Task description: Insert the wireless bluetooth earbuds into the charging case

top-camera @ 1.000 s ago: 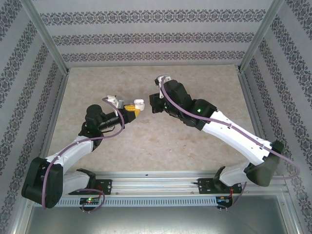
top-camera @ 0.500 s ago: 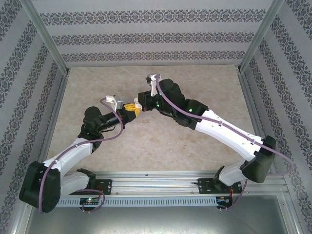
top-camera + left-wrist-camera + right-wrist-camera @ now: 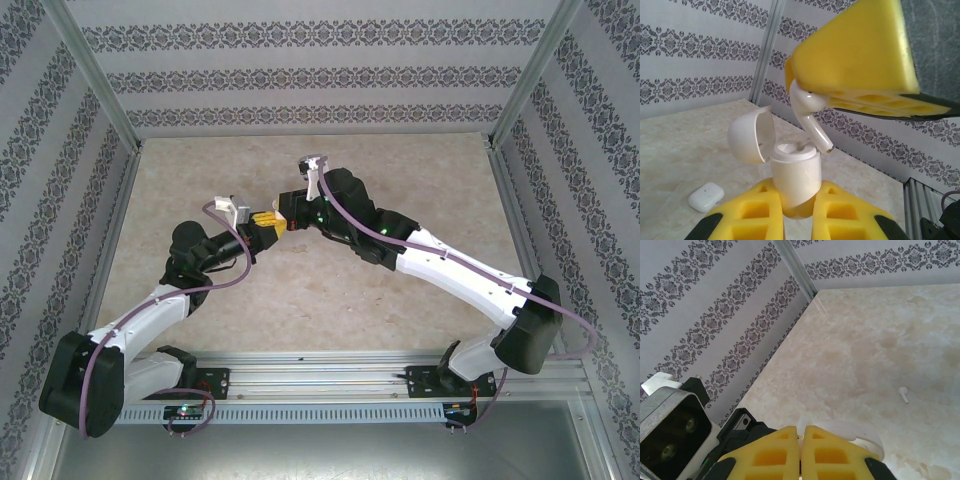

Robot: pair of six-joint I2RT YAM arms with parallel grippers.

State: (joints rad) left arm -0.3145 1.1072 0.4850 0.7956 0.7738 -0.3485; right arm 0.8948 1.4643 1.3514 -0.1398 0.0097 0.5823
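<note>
Over the last second my right arm has swung in to meet the left. The right gripper (image 3: 801,432) is pinched shut on a tiny glossy white plastic earbud (image 3: 810,117), tilted, with its stem tip at the rim of the open white rounded charging case (image 3: 795,175). The left gripper (image 3: 797,210) clamps that case between its fingers. I judge insertion is imminent. A second white earbud (image 3: 903,394) lies beyond the right fingers.

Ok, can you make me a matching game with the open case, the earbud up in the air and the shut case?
Things:
1. open charging case
2. earbud
3. closed case

Places:
A. lying on the table
B. pinched in the right gripper
C. held in the left gripper

Pairs: 1-C, 2-B, 3-A
</note>
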